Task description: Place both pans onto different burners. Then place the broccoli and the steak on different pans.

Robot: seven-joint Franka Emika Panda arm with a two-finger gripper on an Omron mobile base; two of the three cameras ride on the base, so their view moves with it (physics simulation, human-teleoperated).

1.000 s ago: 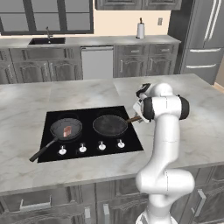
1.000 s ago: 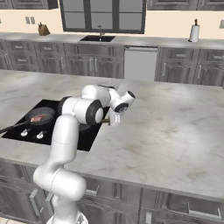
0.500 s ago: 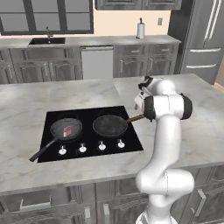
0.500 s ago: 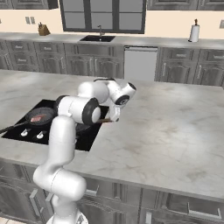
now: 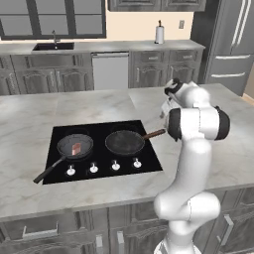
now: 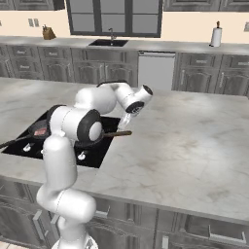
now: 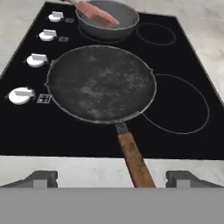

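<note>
Black-handled pan (image 5: 75,145): on the cooktop (image 5: 149,159) at 9 o'clock, carrying the steak (image 5: 75,149).
Brown-handled pan (image 5: 124,142): on a burner just beside it, bare inside, handle toward 3 o'clock.
My end effector (image 7: 112,177): fingers spread wide, gripping nothing, above the brown handle (image 7: 134,159) at the cooktop's right edge.

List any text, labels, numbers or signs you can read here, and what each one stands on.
No readable text, number or brand on anything in these views.
Small square marks beside the white knobs on the cooktop: too small and blurred to read.
The brown-handled pan and the pan with the steak: unmarked.
</note>
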